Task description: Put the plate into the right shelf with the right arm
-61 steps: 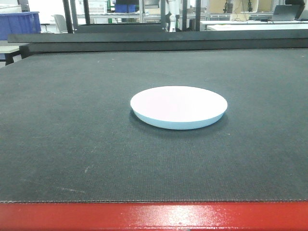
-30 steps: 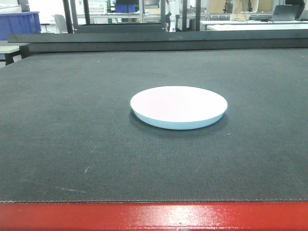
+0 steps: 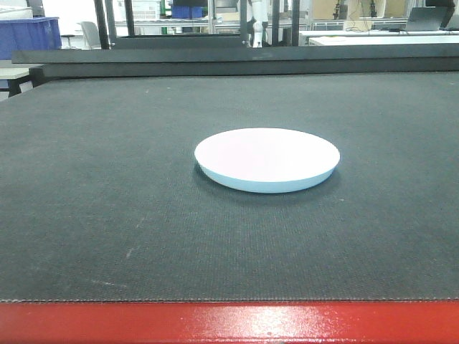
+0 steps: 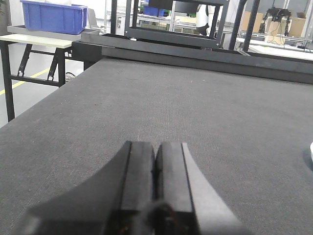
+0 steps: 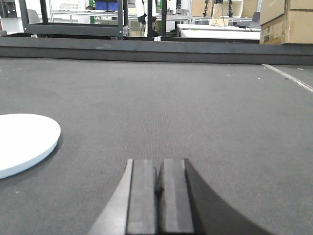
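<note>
Here, plate [image 3: 267,159] flat on table [image 3: 100,215]: likely rigid, slick, breakable; best pinched at right rim. Right gripper [image 5: 158,169] and left gripper [image 4: 155,152] closed, empty.

Dark mat on a red-edged table, workshop clutter behind.
A dark grey woven mat [image 3: 107,201] covers the table, with a glossy red edge [image 3: 229,322] along 6 o'clock in the front view. A black rail [image 3: 237,63] runs across the far side at 12 o'clock. At 10 o'clock a blue bin [image 4: 54,17] stands on a tray on a pale side table [image 4: 34,41] with black legs, a yellow floor line [image 4: 19,83] beneath. Cardboard boxes [image 5: 286,19] stand at 1 o'clock in the right wrist view.
</note>
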Action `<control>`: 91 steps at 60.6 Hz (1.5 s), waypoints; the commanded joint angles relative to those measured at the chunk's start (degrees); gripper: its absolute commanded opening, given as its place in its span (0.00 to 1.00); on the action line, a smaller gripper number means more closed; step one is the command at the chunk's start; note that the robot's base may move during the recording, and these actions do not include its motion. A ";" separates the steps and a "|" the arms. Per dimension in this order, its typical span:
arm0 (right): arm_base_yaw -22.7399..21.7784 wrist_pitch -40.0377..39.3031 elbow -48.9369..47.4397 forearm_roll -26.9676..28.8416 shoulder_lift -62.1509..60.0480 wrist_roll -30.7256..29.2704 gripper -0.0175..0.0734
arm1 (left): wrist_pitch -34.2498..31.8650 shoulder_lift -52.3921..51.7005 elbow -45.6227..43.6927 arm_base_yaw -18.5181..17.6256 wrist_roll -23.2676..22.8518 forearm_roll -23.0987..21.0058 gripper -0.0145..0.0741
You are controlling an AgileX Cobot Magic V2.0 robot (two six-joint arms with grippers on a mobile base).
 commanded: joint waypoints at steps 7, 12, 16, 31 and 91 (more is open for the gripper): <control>-0.18 5.29 -13.57 0.21 3.45 0.08 0.26 | -5.08 -0.57 -0.02 -0.23 -0.34 0.01 0.11; -0.18 8.13 -18.52 0.21 7.27 0.08 0.27 | -5.08 -0.57 -0.02 -0.23 -0.34 0.01 0.11; -0.18 9.76 -22.17 0.21 10.99 0.08 0.33 | -5.08 -0.57 -0.02 -0.23 -0.34 0.01 0.11; 2.59 12.01 -31.61 0.16 26.56 0.08 0.84 | -5.08 -0.57 -0.02 -0.23 -0.34 0.01 0.11; 18.69 27.70 -75.54 -15.16 91.77 20.63 0.81 | -5.08 -0.57 -0.02 -0.23 -0.34 0.01 0.11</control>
